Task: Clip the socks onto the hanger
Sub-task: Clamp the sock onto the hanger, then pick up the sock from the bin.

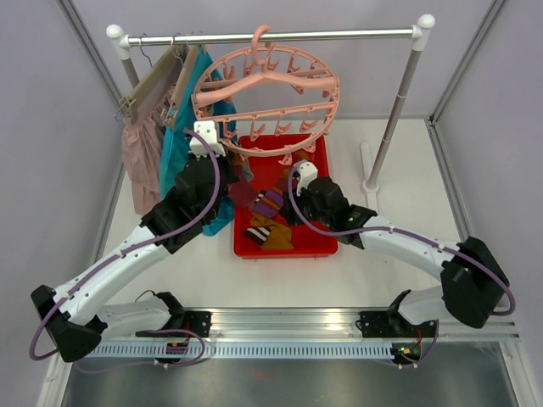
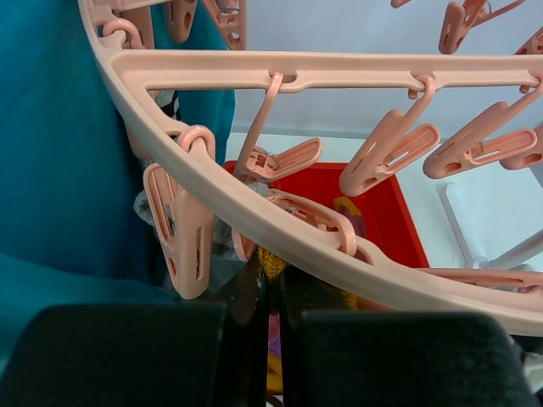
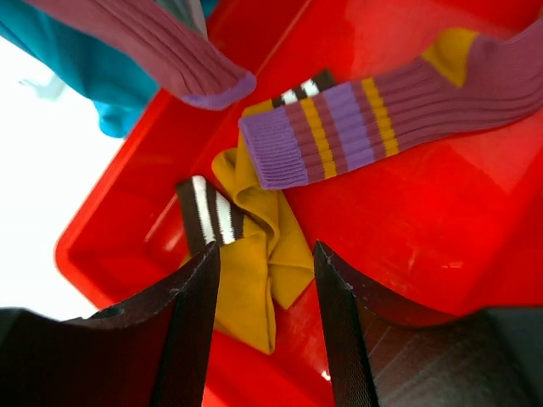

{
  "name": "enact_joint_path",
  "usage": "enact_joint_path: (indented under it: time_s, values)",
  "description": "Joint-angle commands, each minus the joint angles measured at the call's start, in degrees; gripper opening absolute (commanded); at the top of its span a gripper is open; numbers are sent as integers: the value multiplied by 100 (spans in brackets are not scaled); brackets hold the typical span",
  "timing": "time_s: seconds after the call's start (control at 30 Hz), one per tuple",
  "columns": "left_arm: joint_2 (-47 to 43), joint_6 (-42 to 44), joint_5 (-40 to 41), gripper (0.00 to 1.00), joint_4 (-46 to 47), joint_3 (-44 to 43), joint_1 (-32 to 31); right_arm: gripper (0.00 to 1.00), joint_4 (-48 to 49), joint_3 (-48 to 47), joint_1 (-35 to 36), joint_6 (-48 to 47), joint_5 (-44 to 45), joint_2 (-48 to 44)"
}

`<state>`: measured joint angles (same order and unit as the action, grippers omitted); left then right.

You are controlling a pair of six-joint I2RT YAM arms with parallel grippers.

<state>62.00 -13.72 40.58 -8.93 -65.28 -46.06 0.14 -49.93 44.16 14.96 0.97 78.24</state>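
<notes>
The salmon-pink hanger hangs from the rail, and its ring and clips fill the left wrist view. My left gripper sits just under that ring, shut on a mauve sock that dangles with its purple cuff low. A bit of mustard fabric shows at its fingertips. In the red tray lie a purple striped sock and a mustard sock with a black-and-white cuff. My right gripper is open, empty in the air above the tray.
A teal garment and a pale pink garment hang on wooden hangers at the rail's left end, close to my left arm. The rail's right post stands on the table right of the tray.
</notes>
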Motion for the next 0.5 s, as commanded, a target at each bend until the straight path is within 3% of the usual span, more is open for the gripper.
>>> enact_joint_path:
  time_s: [0.0,0.47]
  values:
    - [5,194,187,2,181,-249,106,54,811,-34,57,-212,105,453]
    - [-153,185,-111,2,199,-231,150,56,1620,-666,268,-450,245,2045]
